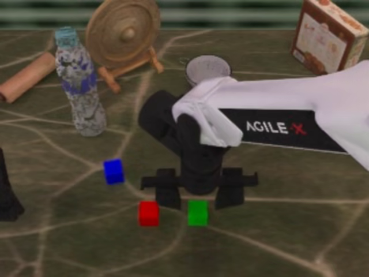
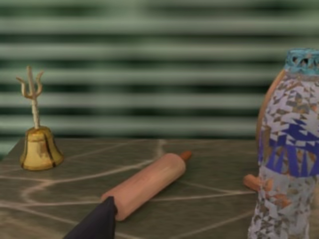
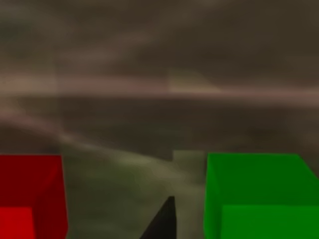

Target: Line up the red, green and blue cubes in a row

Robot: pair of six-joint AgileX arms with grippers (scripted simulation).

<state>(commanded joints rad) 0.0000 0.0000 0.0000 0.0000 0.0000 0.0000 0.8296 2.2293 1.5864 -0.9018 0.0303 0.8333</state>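
At the far left edge of the top view only a dark part of the parked left arm (image 1: 8, 193) is seen, and the state of its fingers cannot be told. The small matte deep-blue cube (image 1: 113, 171) is found left of centre, up and to the left of the small matte bright-red cube (image 1: 148, 213) and the small matte bright-green cube (image 1: 198, 212), which are set side by side, slightly apart, on the dark veined stone-look table (image 1: 288, 242). The right gripper (image 1: 199, 199) is held spread wide just behind the green cube, so the blue cube, out of line to its left, is judged nearer this arm.
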